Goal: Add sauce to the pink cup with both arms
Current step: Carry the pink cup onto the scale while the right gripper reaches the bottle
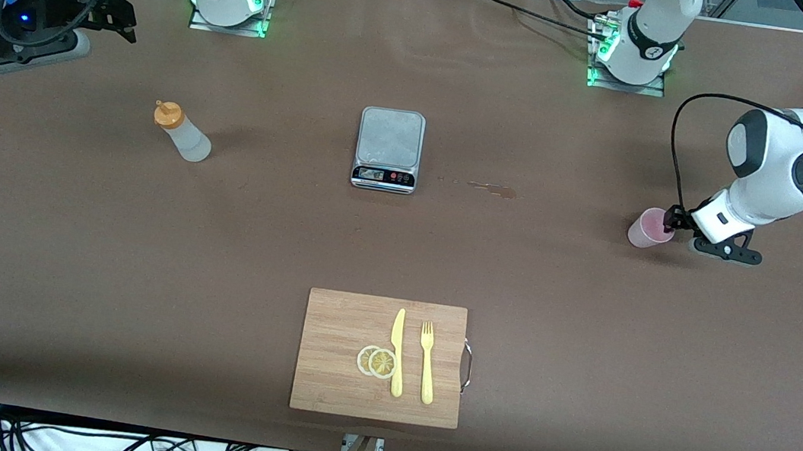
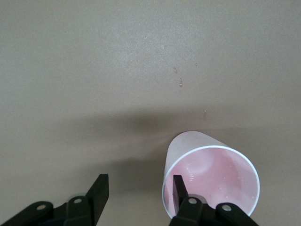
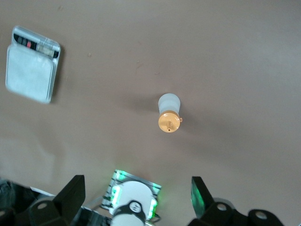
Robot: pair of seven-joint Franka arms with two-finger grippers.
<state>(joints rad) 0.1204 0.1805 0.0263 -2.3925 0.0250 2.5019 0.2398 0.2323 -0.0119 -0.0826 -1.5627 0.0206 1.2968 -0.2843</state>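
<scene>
The sauce bottle (image 1: 183,133), whitish with an orange cap, stands on the table toward the right arm's end; it also shows in the right wrist view (image 3: 168,112). The pink cup (image 1: 648,229) stands toward the left arm's end. My left gripper (image 1: 672,220) is open at the cup's rim. In the left wrist view one finger (image 2: 178,188) is inside the cup (image 2: 211,176) and the other finger (image 2: 99,190) is outside, so the left gripper (image 2: 138,182) straddles the cup's wall. My right gripper (image 1: 115,14) is open and empty, high over the table's edge by the right arm's base (image 3: 136,184).
A silver kitchen scale (image 1: 389,149) sits mid-table between bottle and cup, also in the right wrist view (image 3: 32,63). A small sauce stain (image 1: 487,187) lies beside it. A wooden cutting board (image 1: 344,318) with a yellow knife, a fork and lemon slices lies nearer the front camera.
</scene>
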